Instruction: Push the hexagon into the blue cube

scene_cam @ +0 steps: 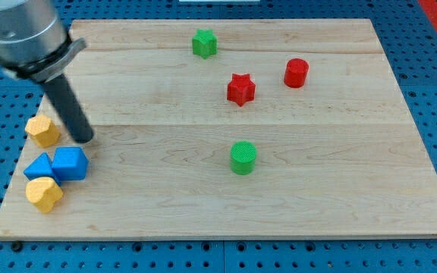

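The hexagon [42, 130], a yellow block, is located just above and left of the blue cube [70, 163], slightly apart from it. No hand is fitted, so nothing is grasped; my tip [84, 139] is set just right of the hexagon and above the cube, apparently clear of both. The hexagon is judged light, rigid and free-sliding on the board [279, 197], and liable to rotate if struck off-centre. Contact is best made on its upper-left face, centred, so that it is driven down-right into the cube
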Motion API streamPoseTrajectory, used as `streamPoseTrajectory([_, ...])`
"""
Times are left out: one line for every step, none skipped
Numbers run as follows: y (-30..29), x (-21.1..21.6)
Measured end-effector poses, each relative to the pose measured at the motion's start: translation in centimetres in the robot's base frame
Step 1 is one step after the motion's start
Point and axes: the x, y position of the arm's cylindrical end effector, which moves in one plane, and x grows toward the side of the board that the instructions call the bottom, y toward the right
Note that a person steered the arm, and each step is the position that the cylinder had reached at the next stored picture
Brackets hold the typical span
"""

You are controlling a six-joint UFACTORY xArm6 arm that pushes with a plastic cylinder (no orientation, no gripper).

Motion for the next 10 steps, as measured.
streamPoseTrajectory([-4.6,-6.9])
streamPoseTrajectory([-10.2,-7.5])
streamPoseTrajectory([-10.9,-3.4])
streamPoseTrajectory([-10.0,-0.2])
streamPoseTrajectory([-3.4,0.3])
streamPoseTrajectory([-2.9,-0.4])
streamPoseTrajectory([-2.8,-0.9])
streamPoseTrajectory([-3.0,-0.9])
streamPoseTrajectory([-3.0,-0.7])
streamPoseTrajectory([-2.4,-0.5])
